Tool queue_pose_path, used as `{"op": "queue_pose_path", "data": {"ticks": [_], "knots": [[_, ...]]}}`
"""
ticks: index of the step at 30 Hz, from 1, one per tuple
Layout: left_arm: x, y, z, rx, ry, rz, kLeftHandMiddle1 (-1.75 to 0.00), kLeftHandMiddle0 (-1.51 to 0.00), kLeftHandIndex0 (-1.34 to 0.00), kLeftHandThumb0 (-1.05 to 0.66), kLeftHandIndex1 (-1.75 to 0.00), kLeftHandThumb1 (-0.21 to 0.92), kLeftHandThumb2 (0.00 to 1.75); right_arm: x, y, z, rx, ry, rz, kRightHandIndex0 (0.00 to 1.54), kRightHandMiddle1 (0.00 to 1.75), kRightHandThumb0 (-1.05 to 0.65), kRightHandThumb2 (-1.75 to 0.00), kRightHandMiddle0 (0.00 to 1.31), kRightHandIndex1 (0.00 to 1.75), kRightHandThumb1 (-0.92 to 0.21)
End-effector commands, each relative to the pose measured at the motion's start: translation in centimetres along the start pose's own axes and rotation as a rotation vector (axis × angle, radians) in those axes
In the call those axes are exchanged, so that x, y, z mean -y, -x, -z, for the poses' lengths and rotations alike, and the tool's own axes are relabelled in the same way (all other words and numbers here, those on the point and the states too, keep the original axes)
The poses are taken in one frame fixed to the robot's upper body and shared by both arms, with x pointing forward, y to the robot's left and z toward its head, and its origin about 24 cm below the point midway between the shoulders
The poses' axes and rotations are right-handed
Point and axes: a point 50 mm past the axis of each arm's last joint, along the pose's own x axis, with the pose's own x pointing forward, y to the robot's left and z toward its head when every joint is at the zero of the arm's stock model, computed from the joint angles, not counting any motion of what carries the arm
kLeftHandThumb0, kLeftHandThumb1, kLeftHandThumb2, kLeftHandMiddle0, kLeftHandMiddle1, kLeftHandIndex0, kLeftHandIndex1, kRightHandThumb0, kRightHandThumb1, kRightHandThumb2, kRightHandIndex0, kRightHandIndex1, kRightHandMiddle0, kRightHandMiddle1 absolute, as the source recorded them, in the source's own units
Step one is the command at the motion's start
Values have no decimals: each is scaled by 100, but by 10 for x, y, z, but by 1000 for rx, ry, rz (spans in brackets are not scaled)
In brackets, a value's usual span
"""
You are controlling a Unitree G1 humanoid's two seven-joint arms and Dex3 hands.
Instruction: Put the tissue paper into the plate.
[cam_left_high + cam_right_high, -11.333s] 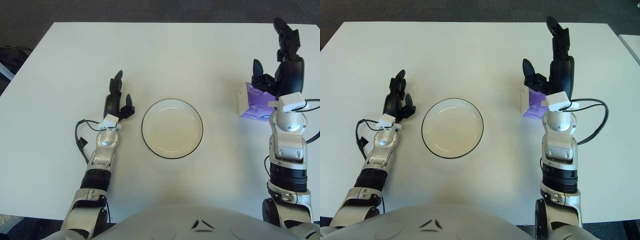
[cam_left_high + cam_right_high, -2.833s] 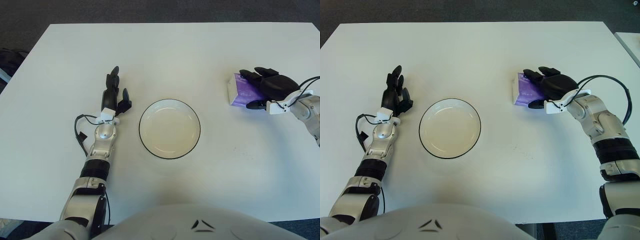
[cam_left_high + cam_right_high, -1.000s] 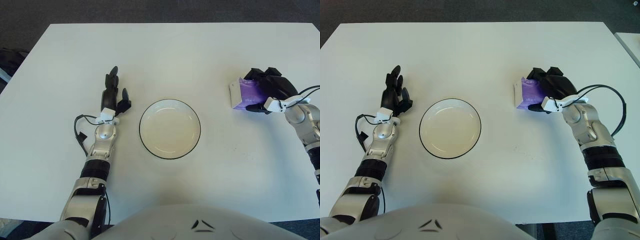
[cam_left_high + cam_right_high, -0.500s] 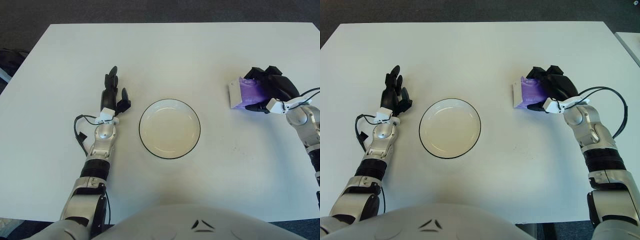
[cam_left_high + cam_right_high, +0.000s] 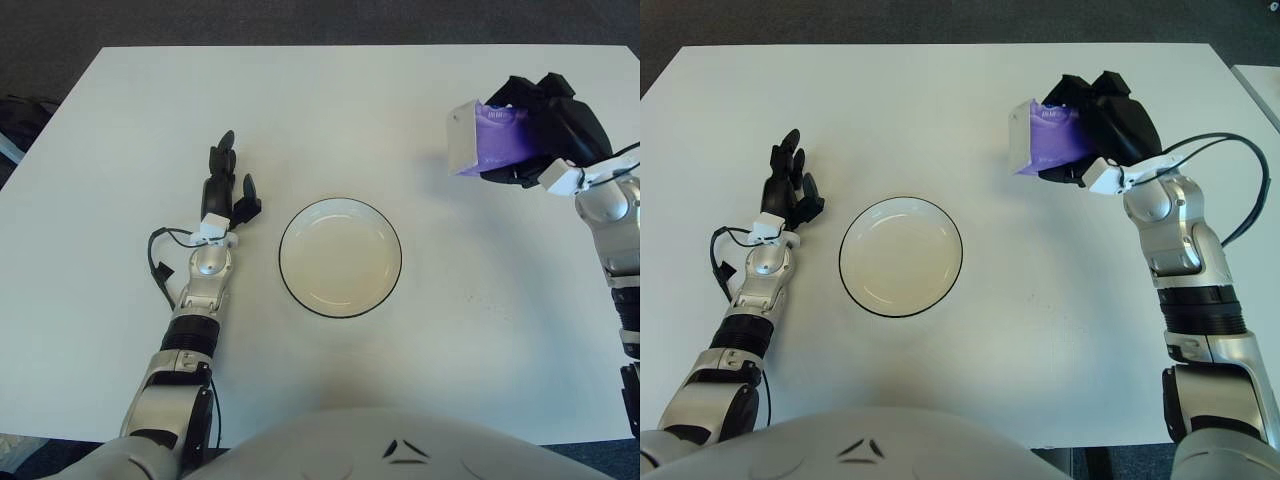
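A purple tissue pack with a white end hangs in the air above the table's right side, to the right of the plate. My right hand is shut on it, black fingers curled over its top and far side. The white plate with a thin dark rim sits at the table's middle and holds nothing. My left hand shows just left of the plate, fingers straight and holding nothing.
The white table fills the view, with dark floor beyond its far edge. A black cable loops beside my left forearm. Another cable arcs off my right wrist.
My right hand has lifted the tissue pack off the table, raising it up and slightly left toward the plate. The left hand has stayed still.
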Motion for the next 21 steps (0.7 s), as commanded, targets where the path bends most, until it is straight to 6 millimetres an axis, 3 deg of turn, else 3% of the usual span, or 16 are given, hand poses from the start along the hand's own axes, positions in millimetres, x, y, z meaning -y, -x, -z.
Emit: {"op": "queue_pose_path", "data": {"ticks": [1, 9, 21], "knots": [[5, 49, 47, -224, -15, 31, 0, -25, 0, -75, -47, 92, 89, 5, -8, -14, 53, -55, 28, 135, 175, -29, -106, 105, 175, -51], [6, 50, 46, -220, -15, 34, -1, -25, 0, -74, -47, 92, 90, -2, -21, -42, 182, -97, 39, 136, 175, -23, -114, 105, 175, -44], [5, 51, 46, -223, -19, 31, -1, -25, 0, -74, -46, 92, 90, -15, -28, -70, 319, -149, 39, 137, 175, -26, -114, 108, 175, -44]]}}
